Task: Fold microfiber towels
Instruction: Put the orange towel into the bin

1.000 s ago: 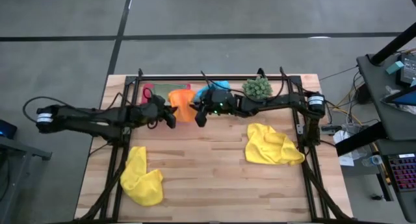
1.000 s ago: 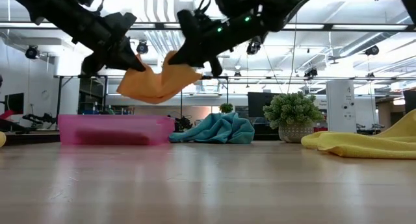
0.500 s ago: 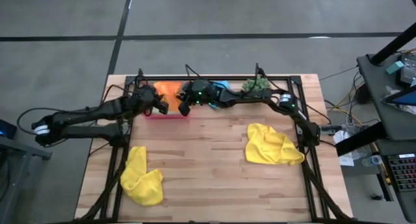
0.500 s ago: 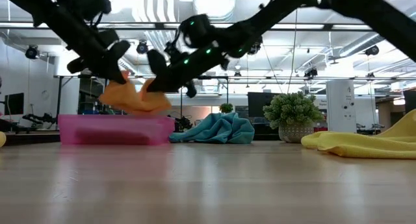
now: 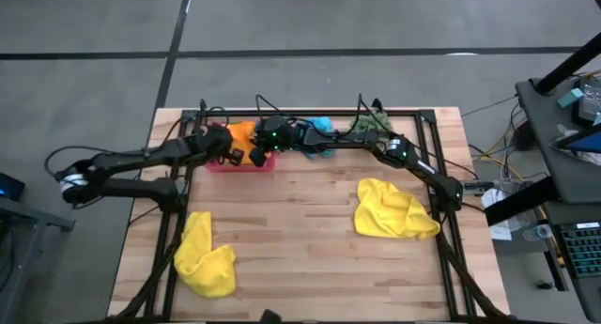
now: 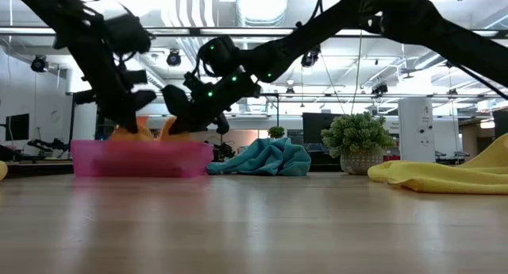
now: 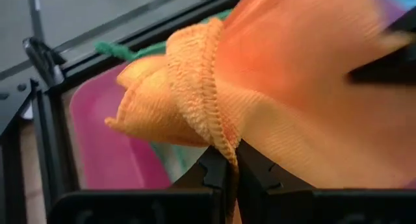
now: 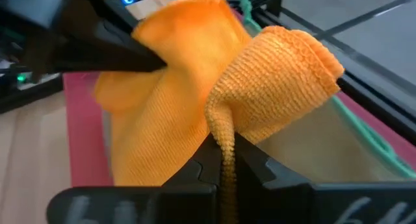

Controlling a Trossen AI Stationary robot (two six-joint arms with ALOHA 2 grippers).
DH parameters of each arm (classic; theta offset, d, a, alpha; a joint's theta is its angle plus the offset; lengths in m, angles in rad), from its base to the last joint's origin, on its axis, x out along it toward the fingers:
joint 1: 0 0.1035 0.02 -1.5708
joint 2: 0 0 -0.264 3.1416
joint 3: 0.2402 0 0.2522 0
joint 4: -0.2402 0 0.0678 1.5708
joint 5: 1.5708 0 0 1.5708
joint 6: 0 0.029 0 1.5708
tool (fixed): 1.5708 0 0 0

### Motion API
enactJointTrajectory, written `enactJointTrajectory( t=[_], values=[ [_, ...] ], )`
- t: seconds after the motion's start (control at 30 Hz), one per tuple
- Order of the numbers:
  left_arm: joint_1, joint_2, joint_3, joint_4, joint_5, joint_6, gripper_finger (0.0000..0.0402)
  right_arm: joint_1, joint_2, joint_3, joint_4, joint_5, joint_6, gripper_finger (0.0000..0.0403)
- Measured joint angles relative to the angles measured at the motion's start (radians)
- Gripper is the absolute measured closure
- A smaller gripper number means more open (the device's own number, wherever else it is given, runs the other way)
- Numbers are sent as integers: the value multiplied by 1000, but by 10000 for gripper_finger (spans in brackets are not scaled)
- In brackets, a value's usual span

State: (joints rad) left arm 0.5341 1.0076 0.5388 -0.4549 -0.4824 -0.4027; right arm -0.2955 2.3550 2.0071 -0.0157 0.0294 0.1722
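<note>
Soft orange microfiber towel (image 5: 242,133) pinched in both clamped tools, left tool (image 5: 232,155), right tool (image 5: 254,158), hanging directly over flat pink rectangular tray (image 6: 141,159).

Orange towel (image 7: 292,87): nubby woven cloth, stitched hem. Pink tray (image 6: 141,158): translucent glossy plastic. Table (image 5: 300,258): smooth wood planks.
</note>
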Motion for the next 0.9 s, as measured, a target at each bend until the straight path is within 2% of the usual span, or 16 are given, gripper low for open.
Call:
enactJointTrajectory(
  t=[0.13,0.43,0.67,0.9],
  values=[
    [28,56,0,12,-3,50,401,0,-3,-6,-12,50,-11,391],
    [72,124,8,29,-6,78,390,0,-4,-9,-57,51,-13,386],
    [78,130,22,27,-6,95,322,0,-7,2,-78,53,-17,320],
    [80,98,60,-15,-23,108,243,-4,-14,30,-188,136,-63,254]
  ],
)
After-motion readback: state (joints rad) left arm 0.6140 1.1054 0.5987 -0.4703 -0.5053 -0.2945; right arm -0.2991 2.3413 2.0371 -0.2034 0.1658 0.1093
